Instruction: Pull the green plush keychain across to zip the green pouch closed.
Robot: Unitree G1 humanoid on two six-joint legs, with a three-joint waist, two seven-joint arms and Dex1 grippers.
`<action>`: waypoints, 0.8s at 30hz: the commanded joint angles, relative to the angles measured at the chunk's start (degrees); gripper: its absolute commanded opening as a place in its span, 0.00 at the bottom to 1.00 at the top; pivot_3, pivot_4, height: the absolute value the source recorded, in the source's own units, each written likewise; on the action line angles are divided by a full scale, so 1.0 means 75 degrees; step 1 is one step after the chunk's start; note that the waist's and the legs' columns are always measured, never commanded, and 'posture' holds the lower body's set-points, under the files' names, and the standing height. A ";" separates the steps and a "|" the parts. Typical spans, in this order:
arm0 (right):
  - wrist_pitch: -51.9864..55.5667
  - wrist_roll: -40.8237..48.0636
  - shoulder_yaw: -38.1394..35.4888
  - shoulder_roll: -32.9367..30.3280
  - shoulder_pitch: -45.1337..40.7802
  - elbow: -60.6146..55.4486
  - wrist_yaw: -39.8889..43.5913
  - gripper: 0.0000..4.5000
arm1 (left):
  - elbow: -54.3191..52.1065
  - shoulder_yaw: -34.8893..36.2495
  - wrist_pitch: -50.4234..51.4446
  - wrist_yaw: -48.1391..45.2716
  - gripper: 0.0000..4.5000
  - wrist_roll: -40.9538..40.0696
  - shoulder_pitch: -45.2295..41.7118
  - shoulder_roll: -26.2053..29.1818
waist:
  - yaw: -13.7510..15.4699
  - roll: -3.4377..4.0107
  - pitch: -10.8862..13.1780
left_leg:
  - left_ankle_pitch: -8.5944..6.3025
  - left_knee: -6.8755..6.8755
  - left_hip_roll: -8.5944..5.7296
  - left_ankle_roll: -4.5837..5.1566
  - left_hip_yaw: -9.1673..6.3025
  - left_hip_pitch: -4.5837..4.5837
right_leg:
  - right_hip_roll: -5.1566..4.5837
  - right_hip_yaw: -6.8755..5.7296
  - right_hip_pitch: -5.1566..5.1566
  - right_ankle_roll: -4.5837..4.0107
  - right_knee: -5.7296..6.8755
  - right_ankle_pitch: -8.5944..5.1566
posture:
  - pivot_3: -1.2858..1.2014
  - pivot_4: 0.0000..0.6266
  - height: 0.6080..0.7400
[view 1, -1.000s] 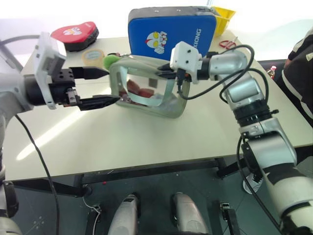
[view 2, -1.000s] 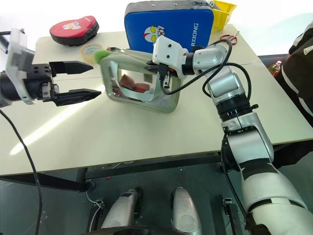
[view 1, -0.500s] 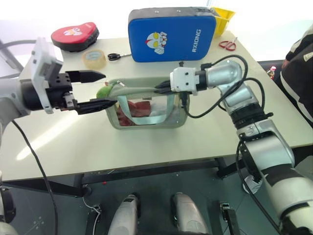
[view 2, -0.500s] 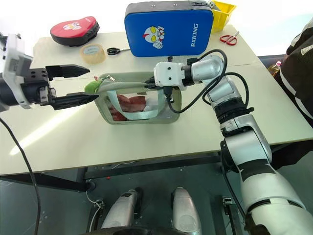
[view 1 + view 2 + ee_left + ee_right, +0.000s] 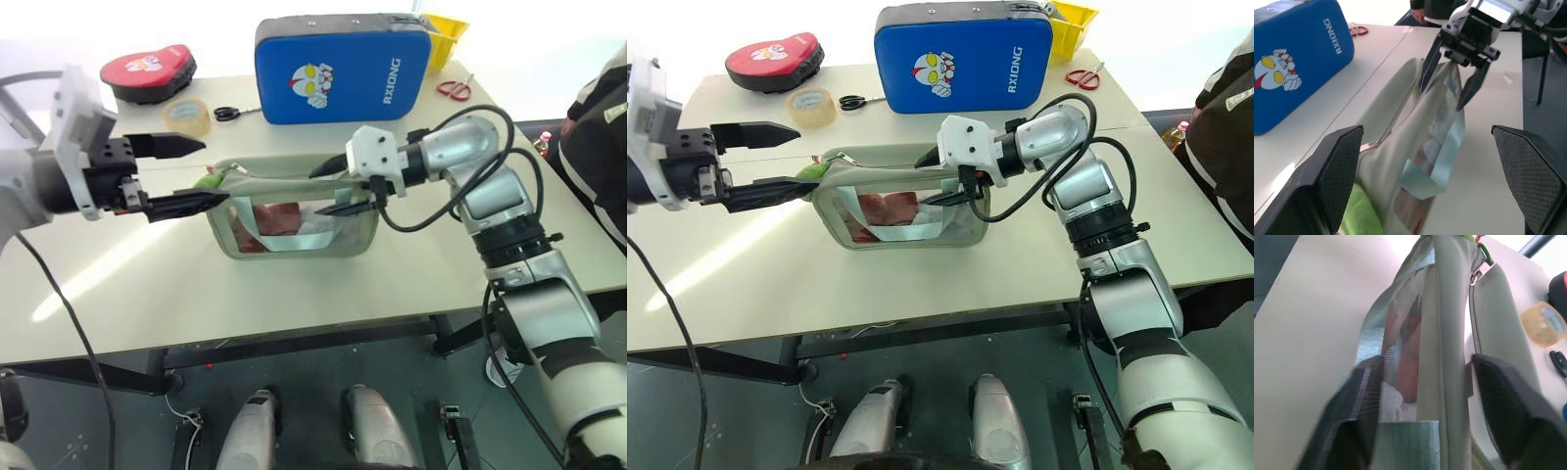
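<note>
The green plush keychain [image 5: 207, 180] is a small fuzzy blob at the end of the green pouch [image 5: 294, 211] that is nearest the robot's left arm. It looks soft and very light, so it will squash under the fingers; I think a firm pinch across its middle, or on the pull just behind it, is the safest hold. The pouch itself looks soft-walled with clear side windows and a strap, so it will probably bend and slide on the table [image 5: 294, 284] if nobody holds it.

The left gripper [image 5: 178, 174] stands wide, one finger above and one below, and the keychain lies just at the tip of the lower finger; I cannot tell whether they touch. The right gripper [image 5: 338, 186] is at the other end of the pouch, its fingers spread on both sides of the pouch, not clamping it.

Behind the pouch are a blue case [image 5: 343, 67], a roll of tape [image 5: 187, 116] and scissors [image 5: 232, 113].
</note>
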 commanded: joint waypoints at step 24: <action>0.0973 0.0347 -0.0726 -0.1662 0.0488 -0.0613 0.0335 0.99 | 0.1046 0.0413 -0.0923 -0.0304 1.00 0.0833 0.0976 0.0125 | 0.0166 0.0001 0.0001 | -0.0001 0.0000 0.0000 0.0000 0.0006 -0.0006 | -0.0006 0.0002 -0.0005 -0.0002 -0.0006 0.0000 | 0.52 0.24 1.00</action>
